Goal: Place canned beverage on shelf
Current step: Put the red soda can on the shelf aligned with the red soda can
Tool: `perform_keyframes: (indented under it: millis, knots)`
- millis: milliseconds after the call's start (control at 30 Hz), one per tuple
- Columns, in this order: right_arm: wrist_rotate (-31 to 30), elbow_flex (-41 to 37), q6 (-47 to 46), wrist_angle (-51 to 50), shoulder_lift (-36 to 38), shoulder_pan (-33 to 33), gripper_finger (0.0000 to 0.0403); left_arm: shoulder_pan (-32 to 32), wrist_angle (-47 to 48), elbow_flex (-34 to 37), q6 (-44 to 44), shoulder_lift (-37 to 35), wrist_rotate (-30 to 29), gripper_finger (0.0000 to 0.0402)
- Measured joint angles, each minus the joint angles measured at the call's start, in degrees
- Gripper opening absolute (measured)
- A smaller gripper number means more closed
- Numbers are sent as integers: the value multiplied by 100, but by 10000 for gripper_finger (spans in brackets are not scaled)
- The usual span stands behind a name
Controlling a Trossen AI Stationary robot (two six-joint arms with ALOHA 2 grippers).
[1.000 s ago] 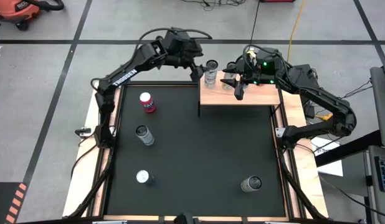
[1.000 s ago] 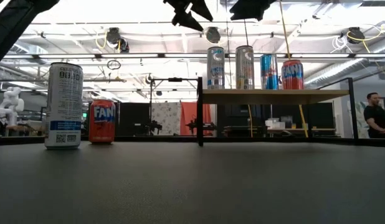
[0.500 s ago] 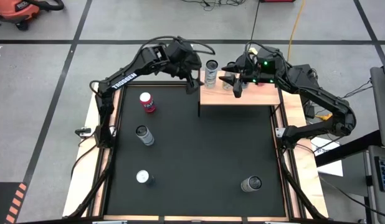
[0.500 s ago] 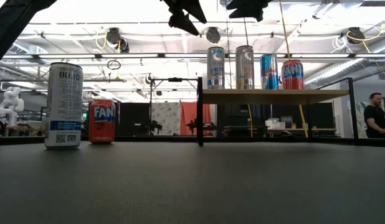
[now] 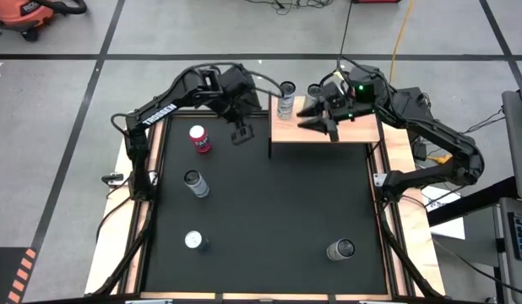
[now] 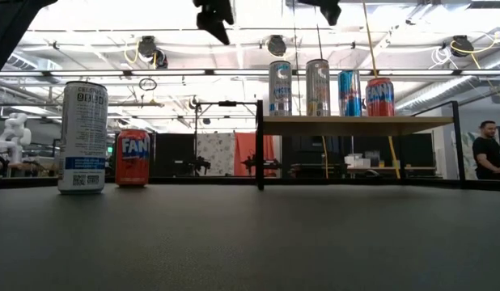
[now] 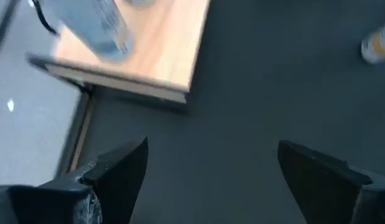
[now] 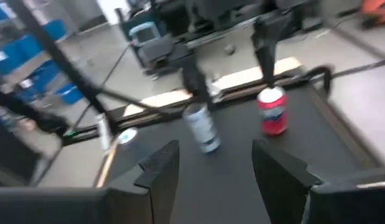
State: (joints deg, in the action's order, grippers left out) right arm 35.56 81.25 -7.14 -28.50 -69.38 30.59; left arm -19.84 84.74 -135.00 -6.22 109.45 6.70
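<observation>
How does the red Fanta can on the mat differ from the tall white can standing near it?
The red Fanta can is short and squat; the tall white can is slim and clearly taller. The Fanta can is red-orange with white lettering; the white can is pale with a blue band and a printed code near its base. In the low view the white can looks nearer to the camera. Both stand upright on the black mat, untouched.

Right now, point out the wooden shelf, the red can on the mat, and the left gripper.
Wooden shelf (image 5: 350, 133): high view, bare front part of its top.
Red can (image 5: 198, 139): high view, its side.
Left gripper (image 5: 241, 135): high view, between its open fingertips, over the mat.
</observation>
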Motion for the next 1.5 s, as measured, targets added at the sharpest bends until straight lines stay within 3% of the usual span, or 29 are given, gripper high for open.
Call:
perform_keyframes:
  millis: [167, 500, 667, 1067, 1500]
  knots:
    - [60, 0, 36, -705, 161, -193, 183, 198, 407, 0, 296, 7, -9, 354]
    - [42, 0, 28, -3146, 629, -708, 183, 535, 434, 0, 403, 9, -11, 354]
    - [14, 0, -306, -3868, 843, -1031, 183, 615, 434, 0, 444, 9, -11, 354]
    - [-1347, 0, -1937, -4828, 1193, -2131, 183, 713, 438, 0, 438, 9, -11, 354]
    - [-2698, -4, -3417, -4869, 1398, -3683, 183, 713, 439, 0, 433, 9, -11, 354]
